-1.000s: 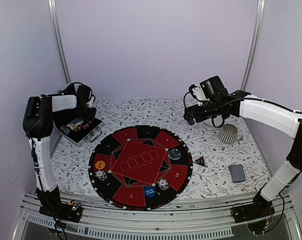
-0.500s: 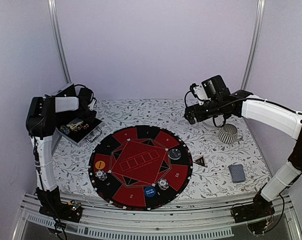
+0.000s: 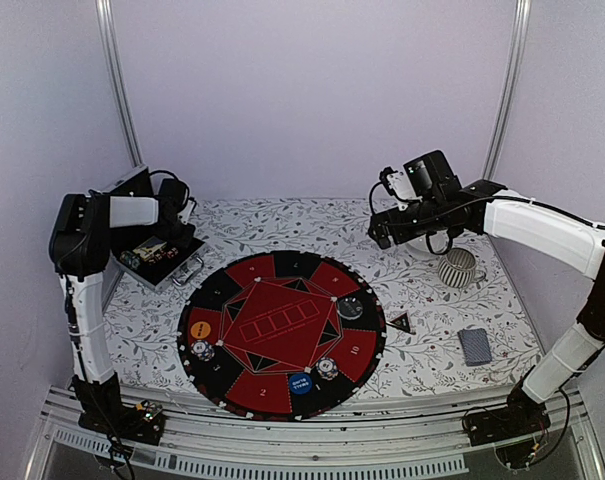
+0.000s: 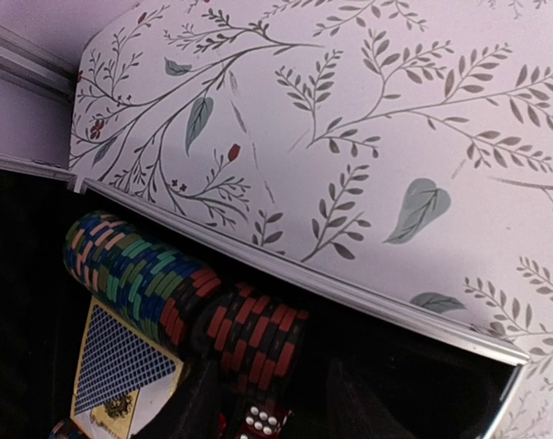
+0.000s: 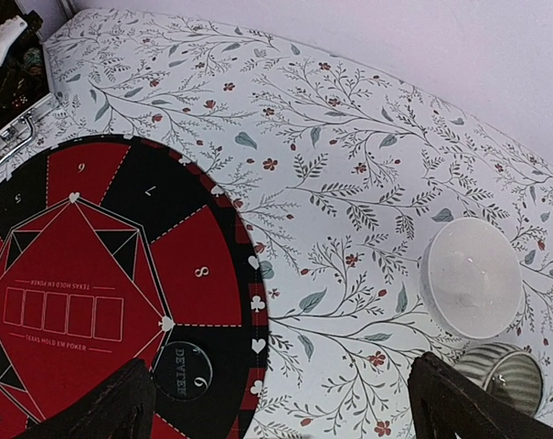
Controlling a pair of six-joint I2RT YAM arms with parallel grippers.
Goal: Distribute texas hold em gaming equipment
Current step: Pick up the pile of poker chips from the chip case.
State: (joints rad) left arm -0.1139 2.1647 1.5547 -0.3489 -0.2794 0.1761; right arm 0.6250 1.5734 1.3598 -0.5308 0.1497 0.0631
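This looks like a robot test room. The walls point(image 3: 312, 90) are plain and pale purple, like the inside of a booth. Shiny metal poles point(image 3: 117, 80) go up in the back corners. Two white and black robot arms, the left arm point(image 3: 87, 330) and the right arm point(image 3: 537, 225), are bolted to a metal rail point(image 3: 312, 415) at the front of the table point(image 3: 282, 225). The table has a leafy cloth on it. A round game mat point(image 3: 282, 325) with poker chips point(image 3: 327, 368) lies between the arms.
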